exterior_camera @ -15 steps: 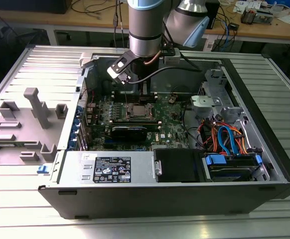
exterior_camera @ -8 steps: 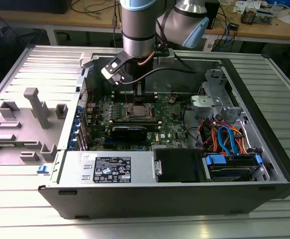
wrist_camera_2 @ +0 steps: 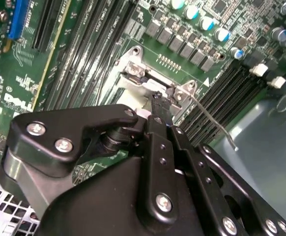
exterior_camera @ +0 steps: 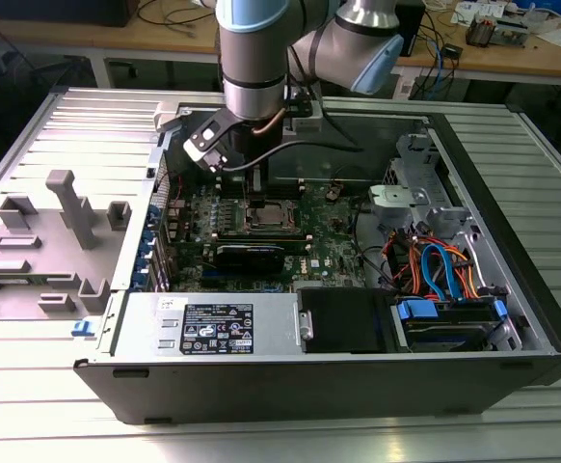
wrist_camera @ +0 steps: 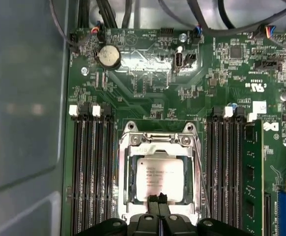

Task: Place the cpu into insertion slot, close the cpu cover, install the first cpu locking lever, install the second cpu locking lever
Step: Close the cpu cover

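Observation:
The cpu, a grey metallic square, lies flat in the insertion slot on the green board. The silvery cpu cover lies down around it, with the chip showing through its window. My gripper is shut, its two black fingertips pressed together at the chip's near edge, holding nothing. In the second wrist view my gripper hovers right by the cover's hinge end. A thin wire locking lever sticks out free beside the socket. In the exterior view my gripper hangs just over the socket.
Long black memory slots flank the socket on both sides, one holding a green module. A large black card sits in front of the socket. Case walls, a grey power supply and bundled cables surround the board.

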`<state>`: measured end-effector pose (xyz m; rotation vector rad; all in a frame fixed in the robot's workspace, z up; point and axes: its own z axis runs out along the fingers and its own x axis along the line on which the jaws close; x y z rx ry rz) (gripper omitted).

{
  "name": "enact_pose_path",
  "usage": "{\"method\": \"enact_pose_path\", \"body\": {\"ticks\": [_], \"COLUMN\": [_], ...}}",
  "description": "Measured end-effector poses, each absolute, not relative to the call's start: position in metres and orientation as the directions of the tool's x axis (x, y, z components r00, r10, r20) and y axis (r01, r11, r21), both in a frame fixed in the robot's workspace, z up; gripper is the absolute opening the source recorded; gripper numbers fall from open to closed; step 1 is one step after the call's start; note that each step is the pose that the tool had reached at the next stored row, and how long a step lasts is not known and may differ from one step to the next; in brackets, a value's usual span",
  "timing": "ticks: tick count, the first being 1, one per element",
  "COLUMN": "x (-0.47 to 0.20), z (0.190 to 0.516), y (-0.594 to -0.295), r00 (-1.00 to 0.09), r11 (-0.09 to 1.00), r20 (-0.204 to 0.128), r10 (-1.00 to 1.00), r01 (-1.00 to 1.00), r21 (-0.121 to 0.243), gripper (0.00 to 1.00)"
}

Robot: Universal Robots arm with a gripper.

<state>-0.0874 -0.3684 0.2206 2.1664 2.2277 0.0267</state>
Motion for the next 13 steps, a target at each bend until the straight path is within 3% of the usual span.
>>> {"method": "enact_pose_path", "body": {"ticks": [6, 13], "x": [-0.091, -0.085], "z": [0.206, 0.211], "y": [-0.369, -0.369], "r00": [-0.042, -0.046], "r11": [0.042, 0.047], "r20": [-0.011, -0.011], "r10": [0.999, 0.999], "r01": [0.999, 0.998], "r21": [0.032, 0.031], "gripper": [0.11, 0.11]}}
